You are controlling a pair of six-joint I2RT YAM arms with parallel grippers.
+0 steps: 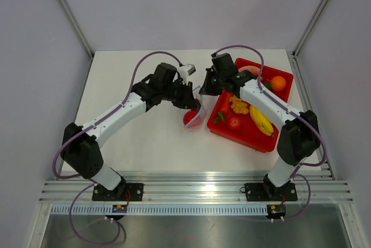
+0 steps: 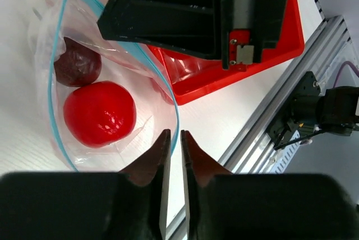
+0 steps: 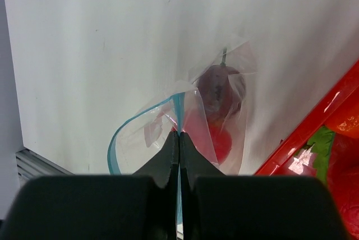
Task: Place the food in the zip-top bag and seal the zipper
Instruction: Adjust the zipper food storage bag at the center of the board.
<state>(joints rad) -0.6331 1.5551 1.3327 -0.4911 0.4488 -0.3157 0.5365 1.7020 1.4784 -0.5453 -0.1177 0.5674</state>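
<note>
The zipper [image 3: 112, 144] is being pinched by the clenched right gripper [image 3: 179, 134]. The left gripper [image 2: 174, 134] is being held at the same rim with its jaws barely parted; whether anything is being gripped cannot be told. Beyond, the red fruit [image 2: 99, 113] and purple fruit [image 2: 77, 62] are being contained in the zip-top bag [image 2: 143, 91], beside the red tray [image 2: 224, 77]. Filling is judged done; the mouth is gaping, so sealing is being awaited.
</note>
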